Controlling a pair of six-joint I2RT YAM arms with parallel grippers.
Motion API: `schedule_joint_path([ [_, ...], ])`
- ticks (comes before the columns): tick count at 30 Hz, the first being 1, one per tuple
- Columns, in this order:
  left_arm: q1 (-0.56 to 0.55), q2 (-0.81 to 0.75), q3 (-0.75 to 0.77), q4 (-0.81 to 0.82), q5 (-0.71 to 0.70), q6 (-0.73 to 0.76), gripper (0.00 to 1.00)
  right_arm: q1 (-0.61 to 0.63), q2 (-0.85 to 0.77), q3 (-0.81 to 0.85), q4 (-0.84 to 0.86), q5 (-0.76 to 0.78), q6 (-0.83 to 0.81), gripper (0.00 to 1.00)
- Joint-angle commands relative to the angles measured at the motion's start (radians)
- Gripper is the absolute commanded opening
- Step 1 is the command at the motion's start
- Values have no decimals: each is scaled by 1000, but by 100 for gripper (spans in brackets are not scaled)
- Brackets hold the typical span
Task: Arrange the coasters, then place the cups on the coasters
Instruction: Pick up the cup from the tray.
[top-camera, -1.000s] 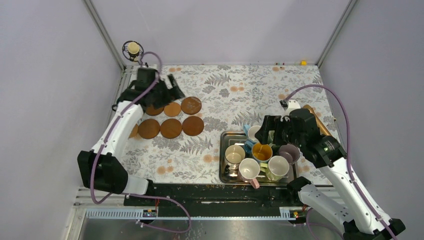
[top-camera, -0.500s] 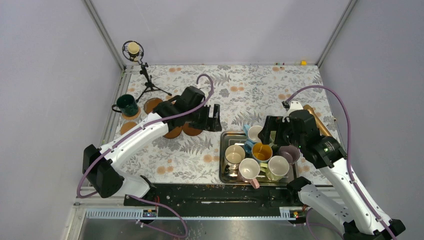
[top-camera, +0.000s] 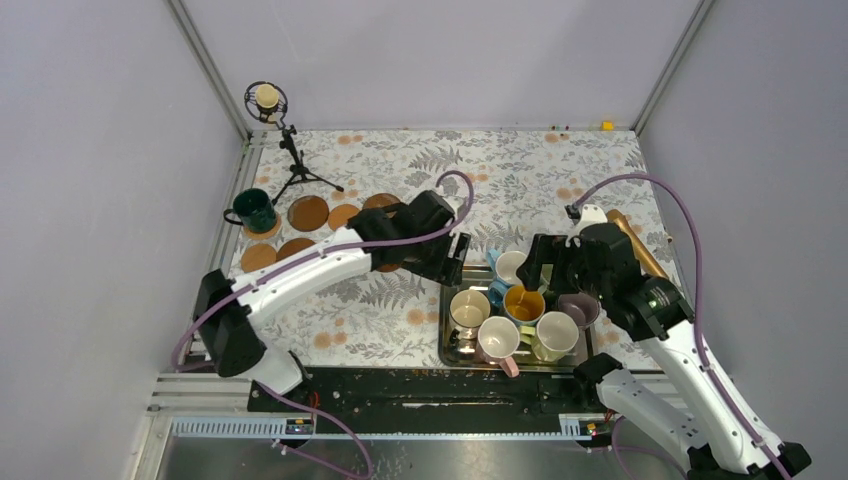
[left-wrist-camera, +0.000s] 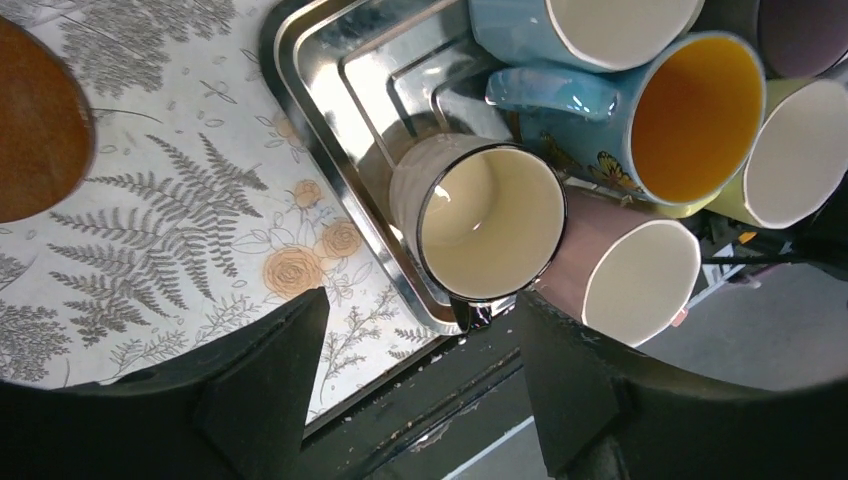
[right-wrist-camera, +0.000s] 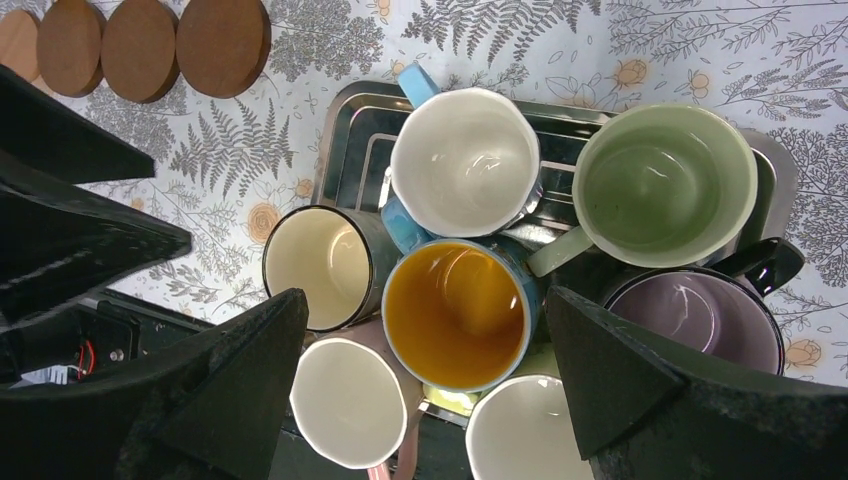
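Note:
A dark green cup (top-camera: 255, 210) stands on a coaster at the far left. Other brown coasters (top-camera: 308, 212) lie beside it in two rows. Several cups crowd the steel tray (top-camera: 446, 335): beige (left-wrist-camera: 490, 225), pink (left-wrist-camera: 640, 280), orange-lined (right-wrist-camera: 460, 310), light blue (right-wrist-camera: 465, 160), pale green (right-wrist-camera: 665, 185), mauve (right-wrist-camera: 695, 320). My left gripper (left-wrist-camera: 420, 370) is open and empty at the tray's left end, above the beige cup (top-camera: 468, 308). Over the middle of the cups hangs my right gripper (right-wrist-camera: 430, 370), open wide, with the orange-lined cup below the gap.
A small microphone on a tripod (top-camera: 285, 140) stands at the back left corner. A light wooden object (top-camera: 630, 240) lies behind the right arm. The tray sits close to the table's near edge (left-wrist-camera: 400, 380). Flowered cloth covers the table.
My left arm has swung from the far-left coasters, leaving the dark green cup there, across to the tray. Its jaws have narrowed a little. The right arm has not moved.

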Motion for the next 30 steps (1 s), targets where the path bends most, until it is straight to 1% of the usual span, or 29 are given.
schedule_joint_path([
  [1,-57,81,83,-29,-48,-9,67,-2,-61,-25,36,45,-7,97],
  [5,-76,163,72,-4,-37,-20,65,-2,-122,-58,40,100,2,98],
  [9,-86,212,71,5,-53,-10,58,-2,-146,-81,41,102,12,98],
  [13,-87,225,58,30,-54,-1,50,-2,-129,-88,35,92,28,98],
  [17,-89,236,30,43,-82,19,46,-3,-122,-93,32,87,38,98],
  [22,-89,256,-14,85,-73,36,40,-3,-132,-100,23,116,38,98],
  [23,-90,264,-14,86,-76,39,38,-2,-130,-99,22,122,38,98],
  [24,-91,270,-14,86,-75,40,32,-2,-128,-98,16,127,37,98],
  [26,-93,273,-18,92,-75,41,24,-3,-127,-96,12,123,42,98],
  [30,-93,275,-15,97,-78,38,13,-2,-133,-107,17,112,46,98],
])
